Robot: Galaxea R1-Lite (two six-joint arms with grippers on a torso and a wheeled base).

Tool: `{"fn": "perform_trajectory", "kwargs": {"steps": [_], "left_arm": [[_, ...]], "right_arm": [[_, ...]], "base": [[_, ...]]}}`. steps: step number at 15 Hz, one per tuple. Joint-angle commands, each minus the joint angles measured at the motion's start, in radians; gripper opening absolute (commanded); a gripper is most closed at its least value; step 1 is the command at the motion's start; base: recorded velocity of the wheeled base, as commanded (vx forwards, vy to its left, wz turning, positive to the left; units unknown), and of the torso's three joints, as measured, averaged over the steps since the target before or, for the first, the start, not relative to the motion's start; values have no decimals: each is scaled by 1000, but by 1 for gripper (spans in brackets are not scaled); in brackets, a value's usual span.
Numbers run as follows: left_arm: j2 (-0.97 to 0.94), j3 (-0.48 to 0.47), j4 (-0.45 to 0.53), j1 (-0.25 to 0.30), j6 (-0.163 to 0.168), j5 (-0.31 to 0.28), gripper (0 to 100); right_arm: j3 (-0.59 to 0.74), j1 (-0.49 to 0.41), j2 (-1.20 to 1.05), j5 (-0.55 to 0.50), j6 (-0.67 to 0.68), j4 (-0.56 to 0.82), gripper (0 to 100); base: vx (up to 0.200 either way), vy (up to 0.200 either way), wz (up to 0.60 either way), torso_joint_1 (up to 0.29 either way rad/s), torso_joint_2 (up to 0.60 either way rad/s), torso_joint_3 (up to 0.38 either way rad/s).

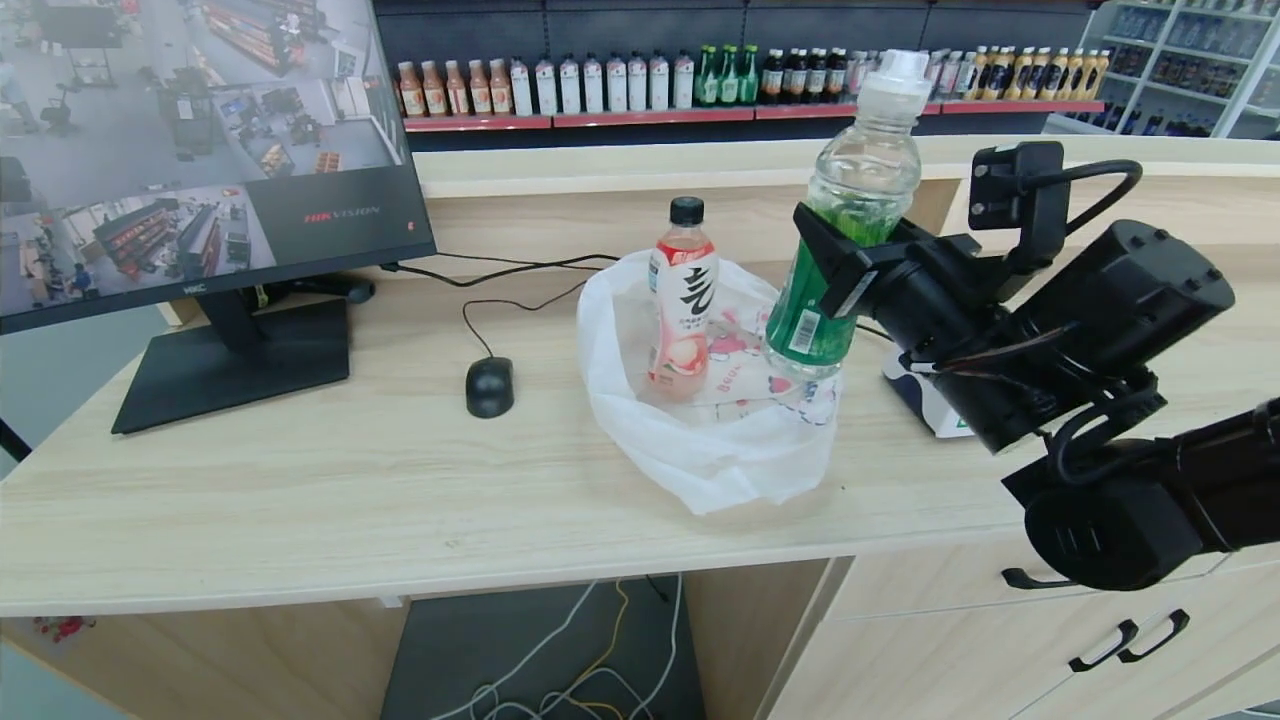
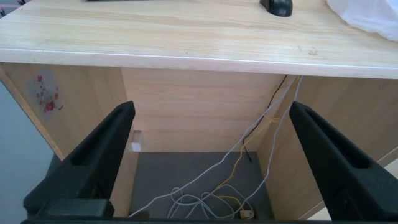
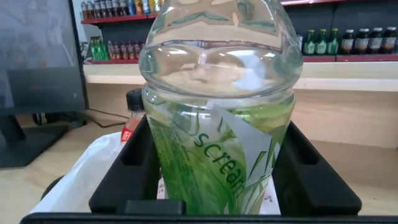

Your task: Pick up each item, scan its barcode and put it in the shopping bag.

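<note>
Checkout counter [image 1: 300, 500], with positions given relative to the white shopping bag [image 1: 700, 450], which is lying open on it. The right gripper [image 1: 835, 255] is clamping the green-labelled bottle [image 1: 862, 185] around its middle. It is holding it in the air at the bag's right rim, cap upward and leaning slightly. The pink bottle [image 1: 682, 300] is standing upright inside the bag. A white scanner [image 1: 925, 400] is sitting just right of the bag, partly hidden behind the right arm. A black mouse [image 1: 489, 386] is lying near the bag's left side, and a monitor [image 1: 180, 130] is standing farther left. The left gripper [image 2: 211, 107] is hanging with its fingers spread wide and holding nothing. It is well apart from the bag, in front of the counter's front edge, and facing loose cables [image 2: 205, 199] in the recess.
</note>
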Motion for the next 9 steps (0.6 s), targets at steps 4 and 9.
{"fn": "perform_trajectory", "kwargs": {"steps": [4,9], "left_arm": [[0,0,0,1,-1,1,100],[0,0,0,1,-1,1,100]], "right_arm": [[-62,-22,72,-1,31,26,0],[-174,-30,188,-3,55,26,0]], "base": [[0,0,0,0,0,0],[0,0,0,0,0,0]]}}
